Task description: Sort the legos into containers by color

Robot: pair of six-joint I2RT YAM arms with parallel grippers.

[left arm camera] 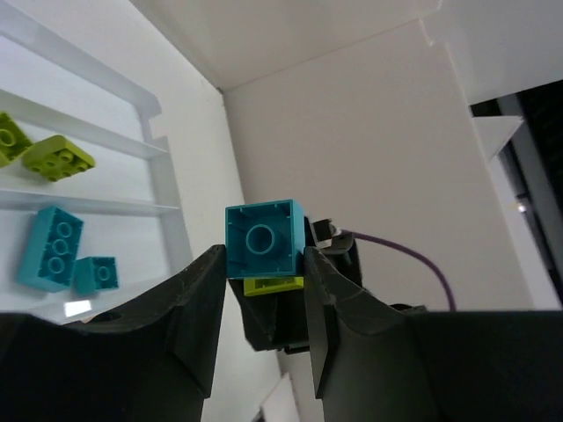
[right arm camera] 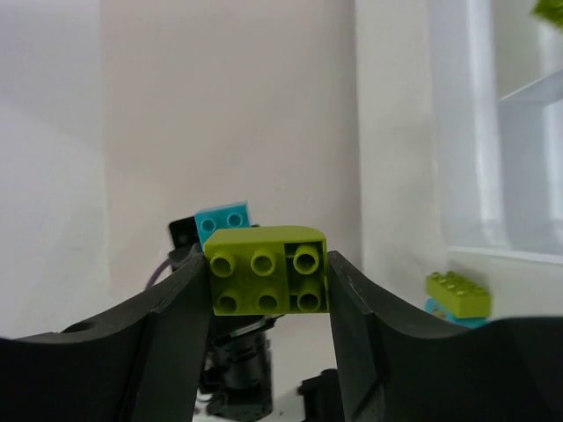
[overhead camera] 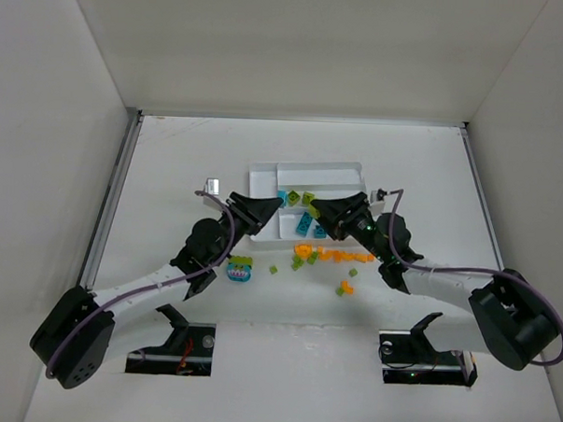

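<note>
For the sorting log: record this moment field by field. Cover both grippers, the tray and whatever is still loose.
left gripper: shut on a teal brick, over the tray in the top view
right gripper: shut on a lime brick, also over the tray
tray: teal bricks in one section, lime bricks in the next
orange bricks: loose on the table, none seen in the tray
other loose items: small lime pieces, a teal-and-lime stack

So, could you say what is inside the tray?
Two lime bricks in one section, two teal bricks in the next; the left gripper and right gripper hide parts of its left and right sides.
</note>
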